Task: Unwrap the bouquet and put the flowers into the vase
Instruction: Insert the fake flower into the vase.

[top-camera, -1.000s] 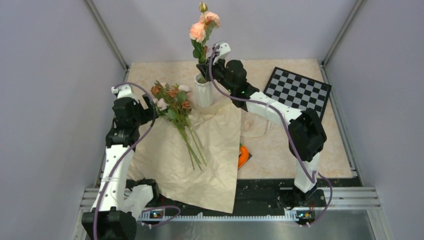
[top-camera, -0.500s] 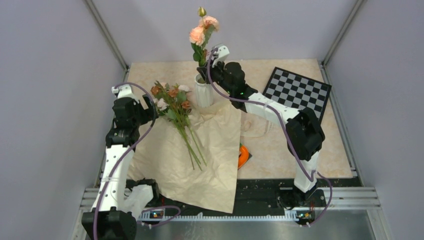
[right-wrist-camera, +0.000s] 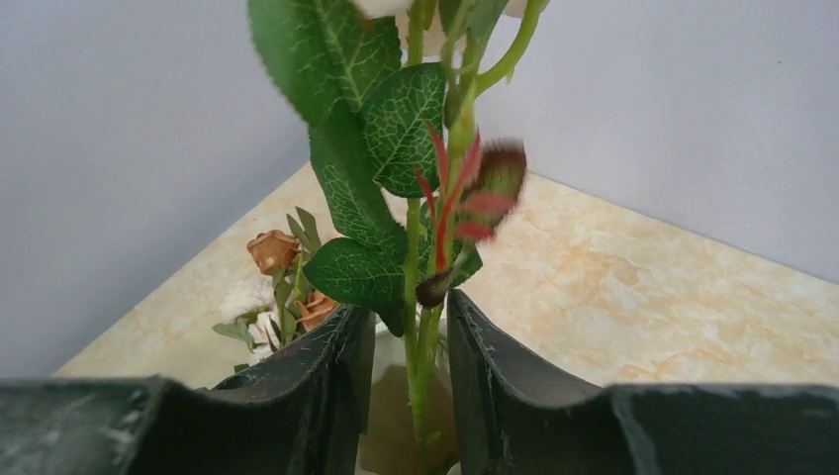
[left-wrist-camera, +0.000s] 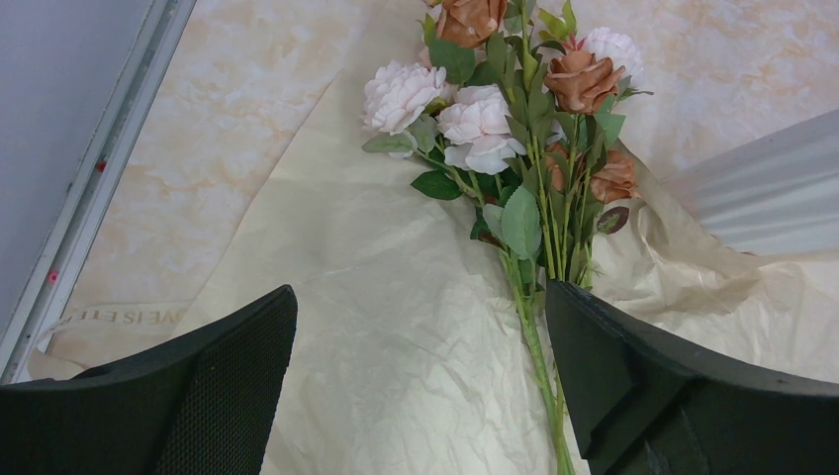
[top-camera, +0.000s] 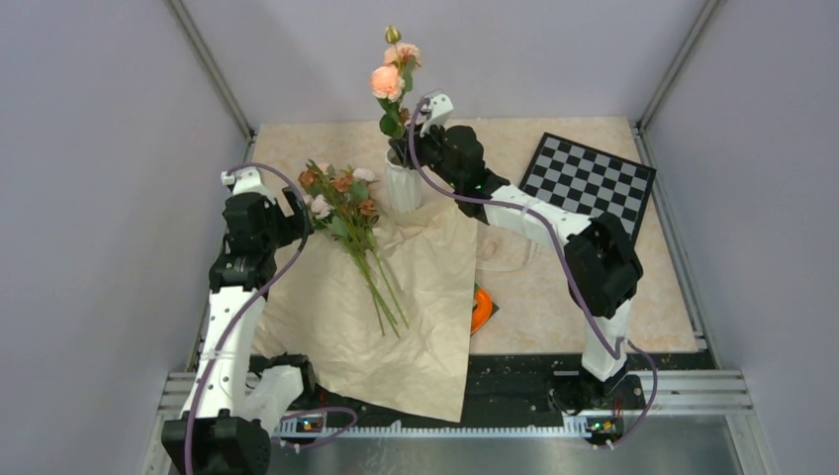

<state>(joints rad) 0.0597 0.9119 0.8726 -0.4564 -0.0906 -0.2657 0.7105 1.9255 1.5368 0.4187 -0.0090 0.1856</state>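
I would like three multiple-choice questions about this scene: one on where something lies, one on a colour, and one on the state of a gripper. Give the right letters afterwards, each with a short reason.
1. The loose flowers lie
A on a plate
B on the spread paper
C in a box

2. The vase is
A white
B blue
C black

3. The left gripper is
A shut on a stem
B wide open
C shut on the paper

Answers:
1 B, the blooms and stems rest on the crumpled sheet.
2 A, its ribbed wall is white.
3 B, its jaws stand far apart, gripping nothing.

Cream ribbon (left-wrist-camera: 109, 318) — faint lettering, not readable.
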